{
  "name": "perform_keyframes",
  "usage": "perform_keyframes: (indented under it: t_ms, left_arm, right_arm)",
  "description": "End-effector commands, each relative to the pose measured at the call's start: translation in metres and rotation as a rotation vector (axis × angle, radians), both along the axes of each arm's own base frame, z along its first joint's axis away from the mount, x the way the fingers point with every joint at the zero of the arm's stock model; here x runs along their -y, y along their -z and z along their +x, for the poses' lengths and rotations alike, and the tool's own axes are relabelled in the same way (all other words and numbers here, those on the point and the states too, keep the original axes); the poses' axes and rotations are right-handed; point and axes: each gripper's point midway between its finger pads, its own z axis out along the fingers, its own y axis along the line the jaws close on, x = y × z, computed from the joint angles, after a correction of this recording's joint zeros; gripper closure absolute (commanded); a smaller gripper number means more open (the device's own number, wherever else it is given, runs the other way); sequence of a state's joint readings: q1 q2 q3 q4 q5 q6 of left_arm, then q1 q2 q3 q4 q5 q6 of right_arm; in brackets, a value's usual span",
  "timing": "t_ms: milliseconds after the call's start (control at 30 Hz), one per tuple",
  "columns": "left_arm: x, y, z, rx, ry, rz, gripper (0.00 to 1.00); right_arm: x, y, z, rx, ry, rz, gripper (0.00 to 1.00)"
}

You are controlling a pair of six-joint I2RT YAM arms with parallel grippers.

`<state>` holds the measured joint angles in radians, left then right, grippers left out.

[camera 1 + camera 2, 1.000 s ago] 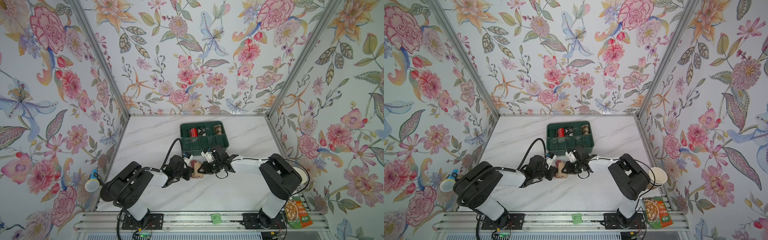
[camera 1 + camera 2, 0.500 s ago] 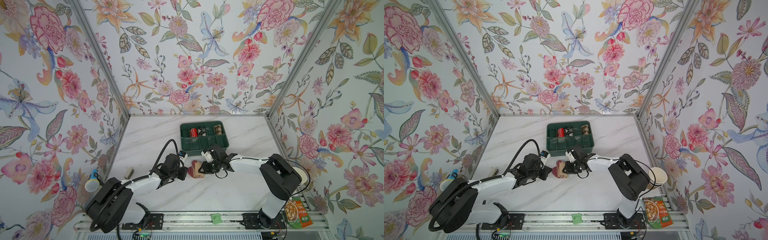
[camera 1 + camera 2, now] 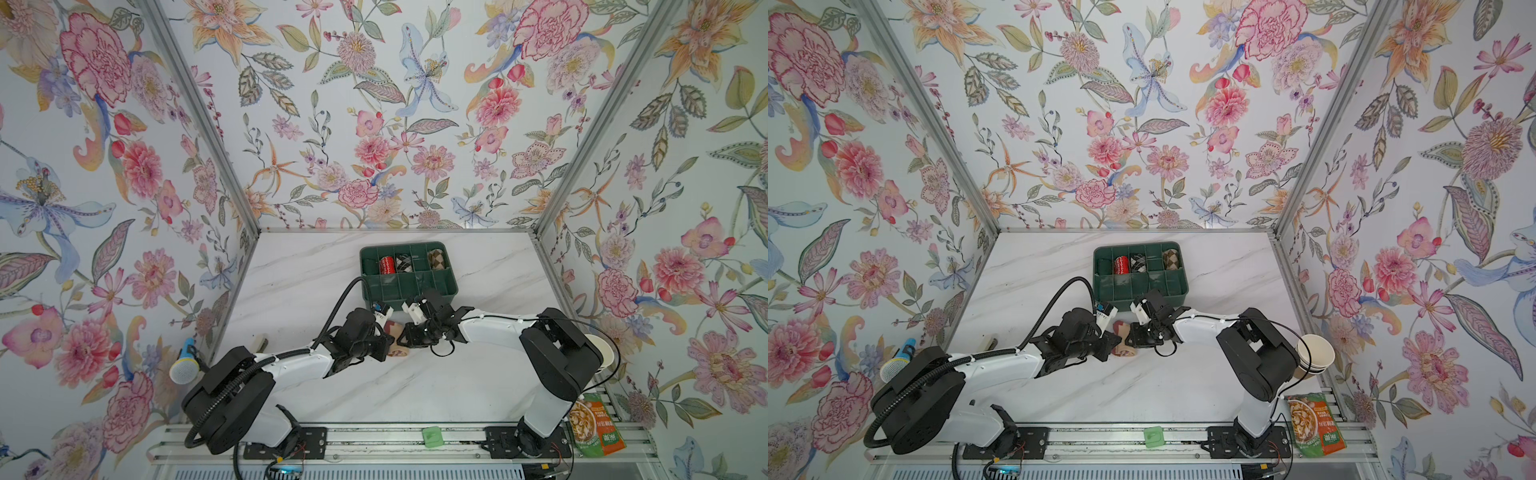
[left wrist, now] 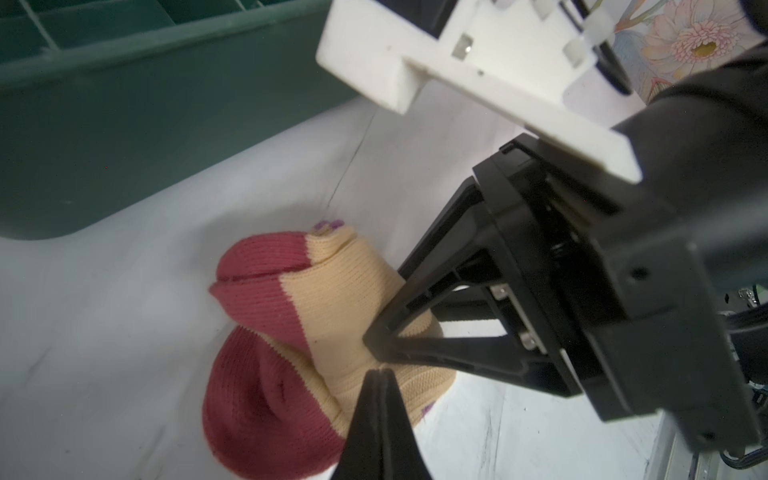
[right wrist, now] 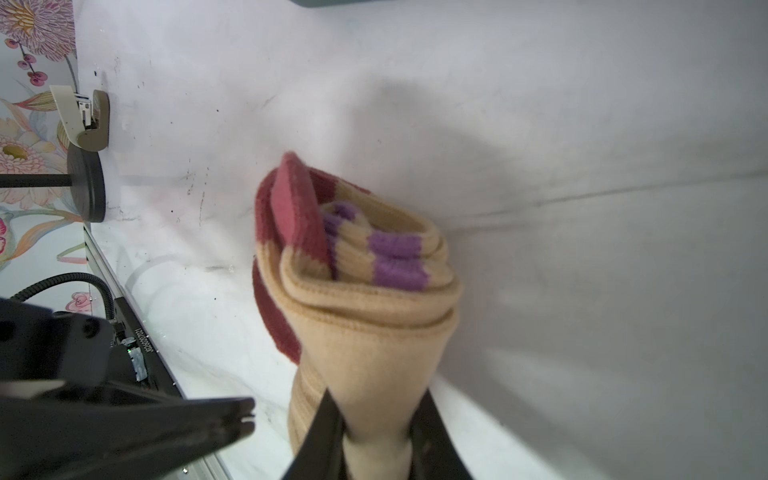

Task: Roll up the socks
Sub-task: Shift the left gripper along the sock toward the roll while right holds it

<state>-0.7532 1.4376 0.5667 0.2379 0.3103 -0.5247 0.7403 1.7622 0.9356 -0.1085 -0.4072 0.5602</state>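
A rolled pair of beige, dark red and purple socks (image 3: 397, 337) (image 3: 1124, 332) lies on the white table just in front of the green divided box (image 3: 445, 297) (image 4: 124, 104). My right gripper (image 5: 376, 428) (image 3: 409, 338) is shut on the beige outer layer of the sock roll (image 5: 357, 299), coming in from the right. My left gripper (image 4: 380, 372) (image 3: 386, 345) is shut with nothing between its jaws. Its tip is just short of the beige edge of the socks (image 4: 332, 299), right beside the right gripper's fingers (image 4: 424, 299).
The box's back row holds a red (image 3: 386, 264), a checked (image 3: 402, 263) and a brown argyle (image 3: 435, 259) sock roll. A microphone (image 3: 183, 366) and a small stapler (image 3: 261, 343) sit at the left wall. Paper cups (image 3: 602, 353) and a snack pouch (image 3: 596, 424) are at the right front.
My left gripper drew back to the left half a second ago and has now come back close to the sock roll. My right gripper kept its hold and barely moved.
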Motion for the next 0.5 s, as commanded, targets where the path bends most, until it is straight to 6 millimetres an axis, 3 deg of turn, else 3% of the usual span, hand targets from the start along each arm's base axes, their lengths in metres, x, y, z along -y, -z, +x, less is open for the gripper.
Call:
perform_keyframes:
  t_ms: [0, 467]
  left_arm:
    - [0.012, -0.006, 0.004, 0.006, 0.011, -0.037, 0.99]
    - [0.017, 0.015, 0.006, -0.023, 0.014, -0.009, 1.0]
  right_arm:
    - [0.024, 0.033, -0.012, -0.05, 0.011, -0.148, 0.92]
    - [0.02, 0.033, -0.013, -0.05, 0.002, -0.136, 0.91]
